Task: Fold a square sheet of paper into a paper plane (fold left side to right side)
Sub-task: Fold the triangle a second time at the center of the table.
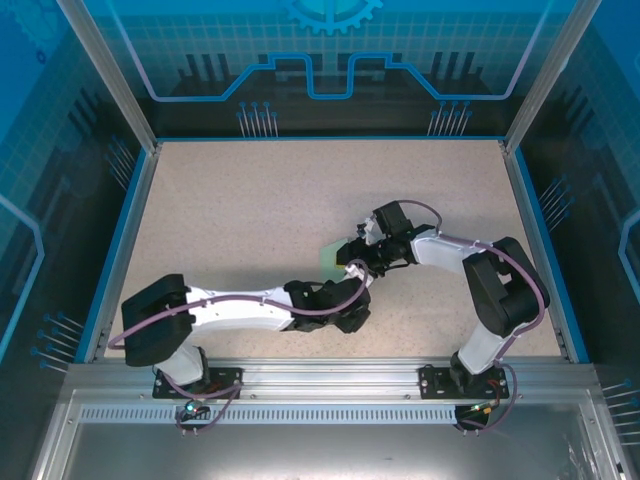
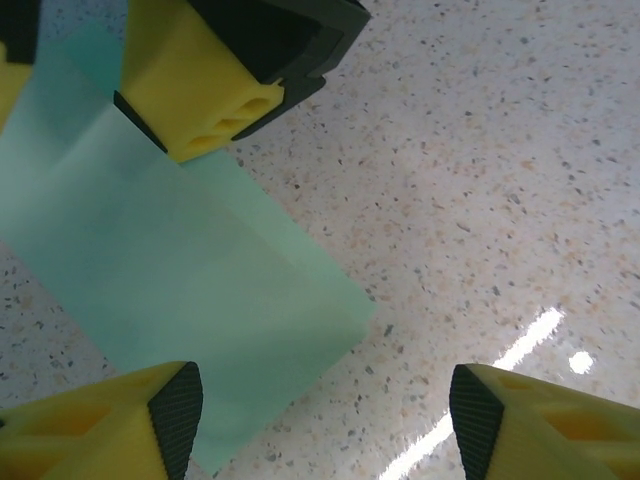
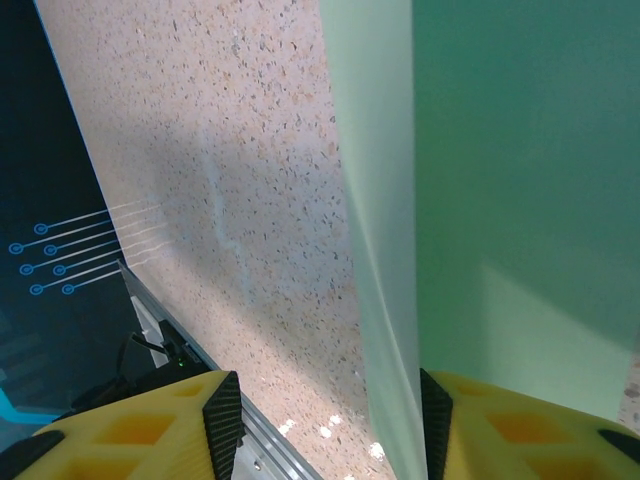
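Note:
The square sheet of paper (image 1: pixel 328 258) is pale mint green and lies on the speckled table where the two arms meet. In the left wrist view the sheet (image 2: pixel 180 270) lies flat, and a fainter layer edge crosses its upper left. My left gripper (image 2: pixel 320 400) is open just above the table, with the sheet's near corner beside its left finger (image 2: pixel 160 420). My right gripper (image 3: pixel 330 420) is partly closed. A raised pale edge of the sheet (image 3: pixel 520 150) runs along its right finger's inner pad. That gripper's yellow finger (image 2: pixel 200 90) rests on the sheet. From above, the left gripper (image 1: pixel 350 290) and the right gripper (image 1: pixel 352 252) almost touch.
The speckled tabletop (image 1: pixel 250 210) spreads to the left and far side of the arms. A blue-edged frame (image 1: pixel 135 210) borders it, and a metal rail (image 1: pixel 320 375) runs along the near edge by the arm bases. That rail also appears behind the right gripper's left finger (image 3: pixel 250 440).

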Controlling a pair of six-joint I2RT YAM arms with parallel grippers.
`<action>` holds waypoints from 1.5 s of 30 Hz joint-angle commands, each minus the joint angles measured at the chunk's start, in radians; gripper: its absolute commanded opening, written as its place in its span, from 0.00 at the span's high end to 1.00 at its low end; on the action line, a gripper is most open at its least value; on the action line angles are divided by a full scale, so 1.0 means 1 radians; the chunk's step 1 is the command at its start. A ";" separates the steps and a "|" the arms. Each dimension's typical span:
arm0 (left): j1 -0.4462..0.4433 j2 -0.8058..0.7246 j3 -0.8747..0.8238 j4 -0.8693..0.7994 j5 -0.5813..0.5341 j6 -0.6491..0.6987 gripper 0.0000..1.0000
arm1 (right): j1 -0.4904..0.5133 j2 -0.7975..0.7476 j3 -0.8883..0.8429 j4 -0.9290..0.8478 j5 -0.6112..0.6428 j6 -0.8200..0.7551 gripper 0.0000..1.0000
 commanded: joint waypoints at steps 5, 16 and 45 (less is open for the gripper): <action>-0.015 0.104 0.087 -0.100 -0.095 -0.069 0.29 | -0.012 -0.011 0.011 -0.001 -0.016 0.015 0.49; -0.017 0.257 0.201 -0.171 -0.192 -0.069 0.28 | -0.011 -0.002 0.003 0.004 -0.010 0.011 0.49; -0.019 0.168 0.136 -0.122 -0.134 -0.034 0.80 | -0.011 0.022 0.027 -0.060 0.029 -0.044 0.49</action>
